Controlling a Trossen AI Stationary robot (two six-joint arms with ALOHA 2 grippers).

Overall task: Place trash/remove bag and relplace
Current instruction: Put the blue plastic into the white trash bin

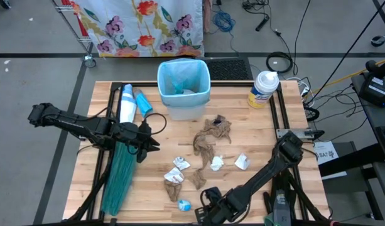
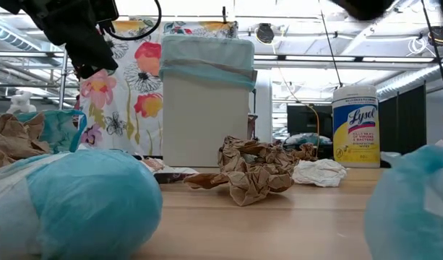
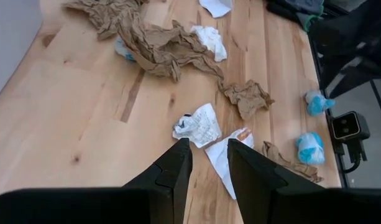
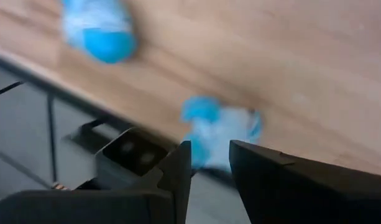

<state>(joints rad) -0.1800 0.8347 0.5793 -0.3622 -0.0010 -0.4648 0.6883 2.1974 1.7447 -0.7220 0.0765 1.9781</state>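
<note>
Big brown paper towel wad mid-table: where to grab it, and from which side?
Grip the brown paper towel wad on its raised crumpled bulk, coming straight down from above. It lies loose on the table in a long, ragged strip; the low view shows one tall, folded hump that fingers could close around. Its thin flat tails would likely slip or tear.

The only readable text is the brand name "Lysol", in white script on the blue part of the label of the wipes canister (image 2: 355, 126) standing at about two o'clock on the surface; its smaller print cannot be read.
</note>
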